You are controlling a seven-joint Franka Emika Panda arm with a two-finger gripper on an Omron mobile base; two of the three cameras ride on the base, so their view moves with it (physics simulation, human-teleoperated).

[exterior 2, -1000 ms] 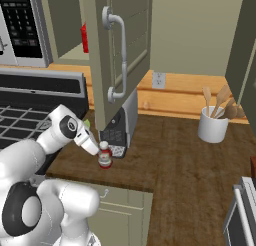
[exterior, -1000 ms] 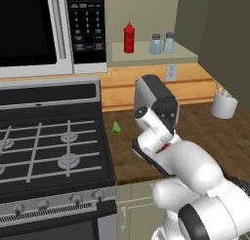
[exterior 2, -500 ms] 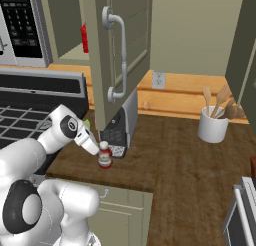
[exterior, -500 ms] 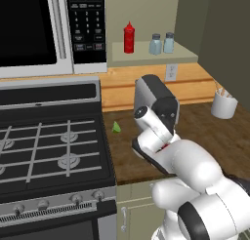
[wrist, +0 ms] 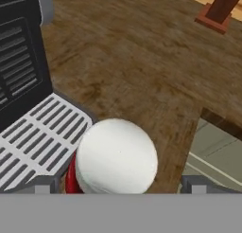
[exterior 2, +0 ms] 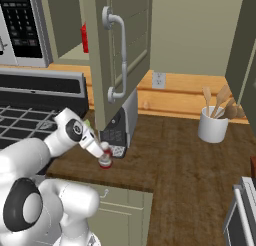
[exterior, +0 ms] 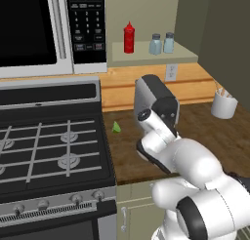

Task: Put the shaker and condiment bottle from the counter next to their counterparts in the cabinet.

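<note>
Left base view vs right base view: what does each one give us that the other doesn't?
Left base view: the cabinet shelf with the red squeeze bottle and two pale-blue shakers side by side on it, plus the stove grates and a small green thing on the counter.

Right base view: the condiment bottle on the counter directly under the open gripper, and the cabinet door swung open with its handle.

Both: the microwave, the utensil holder, the wooden counter, the wall outlet.
</note>
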